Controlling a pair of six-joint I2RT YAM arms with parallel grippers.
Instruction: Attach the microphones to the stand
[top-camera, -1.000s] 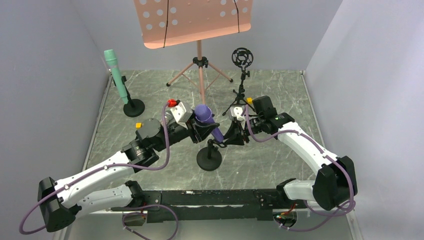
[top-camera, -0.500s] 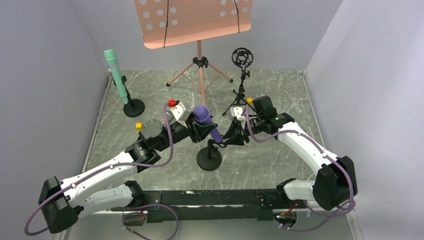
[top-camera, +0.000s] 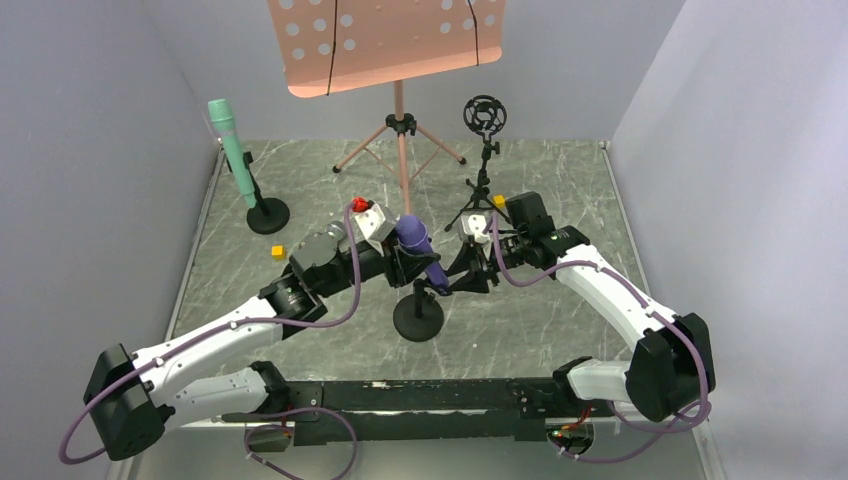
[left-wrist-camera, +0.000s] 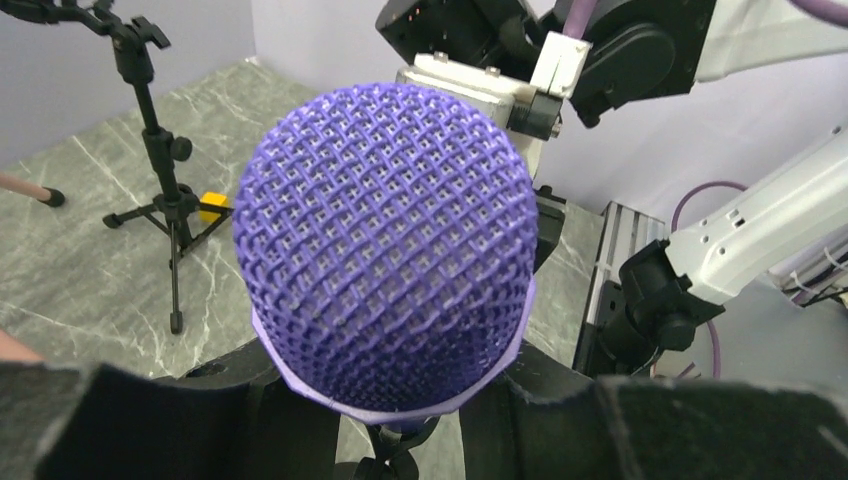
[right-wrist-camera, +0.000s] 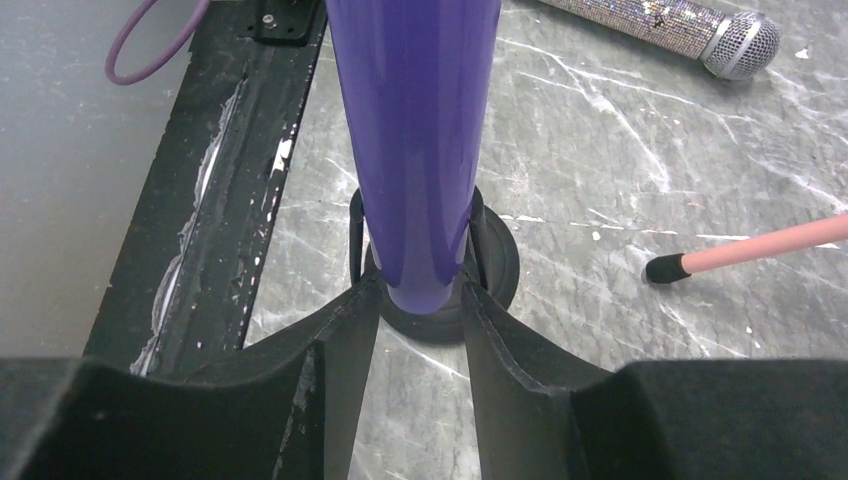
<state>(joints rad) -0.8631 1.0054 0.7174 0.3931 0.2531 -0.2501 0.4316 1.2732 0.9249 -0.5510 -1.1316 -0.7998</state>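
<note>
Judging by its glossy, hard shell, the purple microphone (top-camera: 421, 252) will probably handle as a stiff, light, rather slippery stick. It is best taken on the plain barrel below the head, not on the mesh, which could dent. It stands tilted at the centre of the table, head leaning toward 11 o'clock, its tail at the clip of the round-based stand (top-camera: 418, 318). The right gripper (right-wrist-camera: 420, 296) is part open around the barrel's lower end at the clip. The left gripper (left-wrist-camera: 385, 420) flanks the neck under the head; whether it presses there cannot be told. The barrel is smooth violet and tapers downward; the head is a paler lilac lattice dome. The mint green microphone (top-camera: 232, 150) sits in its own stand at 10 o'clock. The glittery silver microphone (right-wrist-camera: 665, 22) lies flat, at 1 o'clock in the right wrist view.
</note>
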